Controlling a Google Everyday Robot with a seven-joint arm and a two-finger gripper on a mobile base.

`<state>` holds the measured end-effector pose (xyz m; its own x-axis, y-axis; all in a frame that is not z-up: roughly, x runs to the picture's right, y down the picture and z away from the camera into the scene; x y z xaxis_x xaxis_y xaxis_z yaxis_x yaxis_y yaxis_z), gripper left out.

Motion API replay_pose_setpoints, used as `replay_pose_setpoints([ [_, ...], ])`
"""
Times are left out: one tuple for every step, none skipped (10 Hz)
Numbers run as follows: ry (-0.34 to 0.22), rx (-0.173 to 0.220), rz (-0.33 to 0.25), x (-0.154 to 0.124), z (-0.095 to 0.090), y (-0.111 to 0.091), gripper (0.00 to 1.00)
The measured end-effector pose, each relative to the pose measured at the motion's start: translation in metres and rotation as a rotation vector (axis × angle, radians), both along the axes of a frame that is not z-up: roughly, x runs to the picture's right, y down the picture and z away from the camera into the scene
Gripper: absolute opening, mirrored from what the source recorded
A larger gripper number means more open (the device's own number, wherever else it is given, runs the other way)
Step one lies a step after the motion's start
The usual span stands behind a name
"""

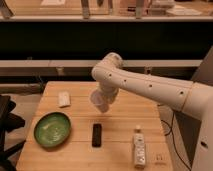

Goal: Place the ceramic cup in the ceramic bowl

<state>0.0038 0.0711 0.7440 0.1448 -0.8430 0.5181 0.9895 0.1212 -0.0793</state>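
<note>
Ceramic cup (pixel 99 101), small, white, rigid and breakable, hangs pinched in our gripper (pixel 102 98) above mid-table, right of the shallow green ceramic bowl (pixel 52 129).

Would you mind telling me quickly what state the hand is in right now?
Hand: above the table's middle, right of the ceramic bowl, shut on the ceramic cup, carried in the air.

Warm dim light, soft blur (pincer (pixel 99 101) smeared), faint shadows
</note>
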Motion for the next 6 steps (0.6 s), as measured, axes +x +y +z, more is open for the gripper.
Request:
replay_pose_setpoints([
  [-0.006, 0.001, -0.012, -0.008, -0.004, 0.005, 0.04],
  [-0.012, 0.006, -0.023, -0.016, -0.005, 0.008, 0.04],
  [-0.025, 0.005, -0.040, -0.029, -0.006, 0.011, 0.04],
  [-0.036, 0.009, -0.050, -0.034, -0.007, 0.013, 0.04],
  [-0.036, 0.010, -0.056, -0.035, -0.008, 0.014, 0.04],
  [-0.037, 0.009, -0.068, -0.037, -0.008, 0.015, 0.04],
])
